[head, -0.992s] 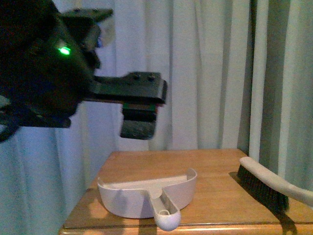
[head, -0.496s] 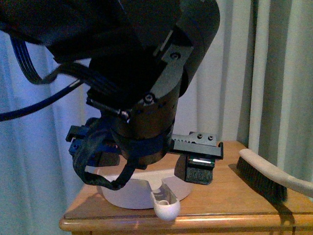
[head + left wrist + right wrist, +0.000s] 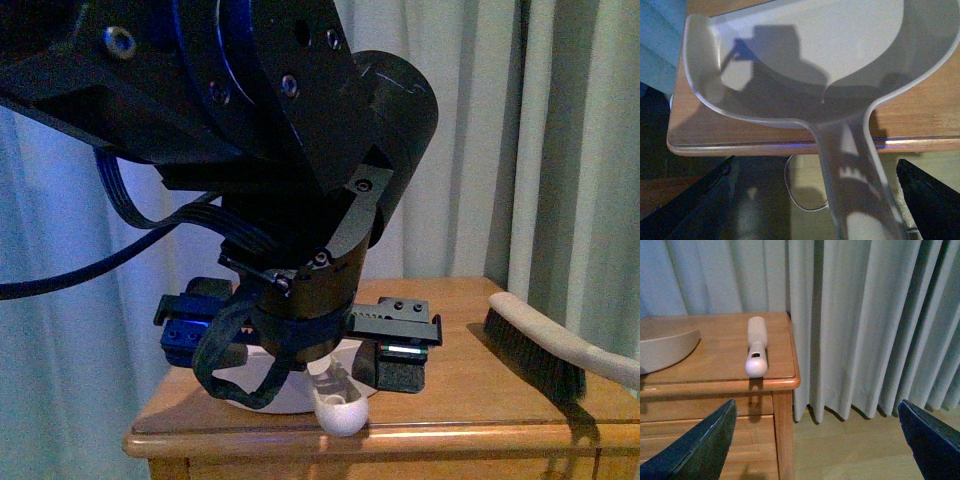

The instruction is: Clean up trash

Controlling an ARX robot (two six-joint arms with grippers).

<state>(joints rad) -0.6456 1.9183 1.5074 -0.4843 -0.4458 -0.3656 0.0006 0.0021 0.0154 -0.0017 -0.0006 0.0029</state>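
Both grippers stand with fingers spread wide, gripping nothing. The left gripper point(image 3: 817, 200) hangs low at the front edge of the light-brown wooden cabinet point(image 3: 450, 405), and its bulky black arm point(image 3: 260, 130) fills most of the front view. Its wrist camera looks straight down on the pale pinkish-grey plastic dustpan point(image 3: 790, 45). The pan rests on the cabinet top, and its long handle point(image 3: 850, 165) juts out past the front edge. The handle lies between the two dark fingers point(image 3: 695, 205), unclamped, with the gripper's shadow falling across the pan.

To the right of the dustpan, well apart from it, lies a hand brush with dark bristles and a cream handle point(image 3: 540, 350). It lies slantwise near the cabinet's right side.

The right gripper point(image 3: 812, 442) is held off the cabinet, facing its corner. Its wrist view shows the brush's rounded handle end just inside the cabinet edge. Pale grey-green pleated curtains point(image 3: 855, 325) hang behind, down to a light wooden floor point(image 3: 850, 450).

The small crumpled wad of white tissue paper appears in none of the three views, so I cannot tell where it lies.
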